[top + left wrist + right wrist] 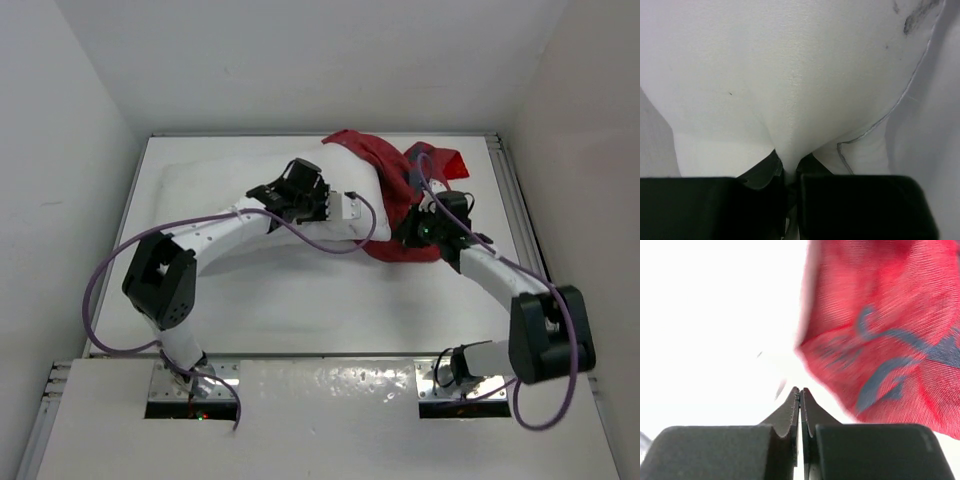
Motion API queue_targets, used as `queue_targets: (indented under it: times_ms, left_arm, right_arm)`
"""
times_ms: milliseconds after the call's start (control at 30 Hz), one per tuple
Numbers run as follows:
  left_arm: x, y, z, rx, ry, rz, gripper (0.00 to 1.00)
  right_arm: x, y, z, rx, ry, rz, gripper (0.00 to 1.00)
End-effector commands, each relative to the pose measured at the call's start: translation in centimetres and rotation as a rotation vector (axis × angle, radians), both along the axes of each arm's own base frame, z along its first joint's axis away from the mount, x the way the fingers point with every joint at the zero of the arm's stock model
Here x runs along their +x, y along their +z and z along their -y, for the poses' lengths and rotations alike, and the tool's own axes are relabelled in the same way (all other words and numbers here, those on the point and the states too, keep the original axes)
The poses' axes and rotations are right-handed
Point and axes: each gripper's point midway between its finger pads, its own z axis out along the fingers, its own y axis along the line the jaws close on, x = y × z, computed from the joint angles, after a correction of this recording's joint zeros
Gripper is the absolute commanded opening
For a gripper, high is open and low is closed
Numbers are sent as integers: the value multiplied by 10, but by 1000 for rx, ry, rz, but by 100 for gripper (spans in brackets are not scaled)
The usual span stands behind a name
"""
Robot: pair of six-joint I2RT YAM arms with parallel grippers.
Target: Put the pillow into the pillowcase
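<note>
My left gripper (789,176) pinches a fold of the pillow (790,75), plump, plain white, its long axis running left to right ahead of me. My right gripper (800,396), at the pillow's right end, is closed on nothing I can see. Just beyond it, the pillowcase (880,325), bright red, sits bunched over that end, nearer my right arm.

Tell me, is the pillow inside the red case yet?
Only partly. The case is bunched over one end of the pillow; the rest shows bare white.
</note>
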Motion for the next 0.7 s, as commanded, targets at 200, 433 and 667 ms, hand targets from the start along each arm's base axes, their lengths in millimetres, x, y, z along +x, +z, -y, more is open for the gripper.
queue_targets:
  times_ms: [200,433,667]
  left_arm:
    - [6,29,-2,-120,-1,-83,0]
    - [11,48,-1,-216,21,-123,0]
    - [16,53,-7,-220,17,-106,0]
  right_arm:
    - [-3,22,4,-34,66,124,27]
    - [29,-8,8,-84,-120,-4,74]
    - [44,-55,-9,12,-219,-186,60]
